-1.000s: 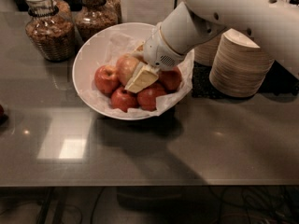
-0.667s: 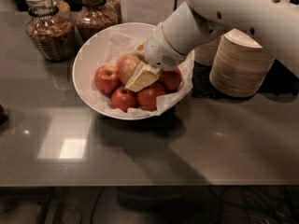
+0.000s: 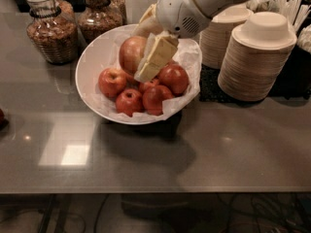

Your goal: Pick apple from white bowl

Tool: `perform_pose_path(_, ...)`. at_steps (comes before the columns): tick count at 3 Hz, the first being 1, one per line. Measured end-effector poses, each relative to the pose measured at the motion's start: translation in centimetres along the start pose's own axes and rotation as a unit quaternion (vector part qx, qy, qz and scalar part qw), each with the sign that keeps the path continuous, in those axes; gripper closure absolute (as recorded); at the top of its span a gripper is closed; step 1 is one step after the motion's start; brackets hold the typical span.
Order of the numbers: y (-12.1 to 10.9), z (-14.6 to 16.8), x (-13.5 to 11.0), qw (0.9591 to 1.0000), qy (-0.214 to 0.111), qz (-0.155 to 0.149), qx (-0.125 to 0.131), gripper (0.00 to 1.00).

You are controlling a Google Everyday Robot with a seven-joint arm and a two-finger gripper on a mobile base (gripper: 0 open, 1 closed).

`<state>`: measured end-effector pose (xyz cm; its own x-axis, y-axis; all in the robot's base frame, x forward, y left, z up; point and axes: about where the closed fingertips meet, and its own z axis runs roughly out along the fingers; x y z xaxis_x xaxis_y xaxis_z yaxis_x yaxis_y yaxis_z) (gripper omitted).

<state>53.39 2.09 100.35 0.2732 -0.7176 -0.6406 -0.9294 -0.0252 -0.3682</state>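
Firstly, two glass jars [image 3: 52, 33] stand at the upper left of the frame, well apart from the work. To their right the white bowl [image 3: 86, 84], lined with paper, sits on the grey table [image 3: 146, 159]. The apple [image 3: 130, 51] is in the upper middle of the bowl, higher in the frame than the small red apples [image 3: 129, 101]. It lies just left of the gripper [image 3: 145, 57]. One pale finger [image 3: 158, 55] runs slanted from upper right to lower left and presses flat on the apple's right face. The other finger is mostly hidden behind the fruit, so the gripper seems closed around the apple. The apple is round, so no long axis matters; the way out is upward. At the right stand stacks of paper bowls [image 3: 255, 57]. Compared with a second ago, the arm and the apple are both higher in the frame, while the red apples have stayed in the bowl.
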Motion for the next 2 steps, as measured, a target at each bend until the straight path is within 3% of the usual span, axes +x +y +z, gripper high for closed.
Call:
perform_pose_path(1, -1.45, -5.35, -4.25, 0.9975, -0.038, -0.045, 0.040, 1.00)
perform_pose_path(2, -1.45, -5.35, -4.25, 0.9975, -0.038, -0.045, 0.040, 1.00)
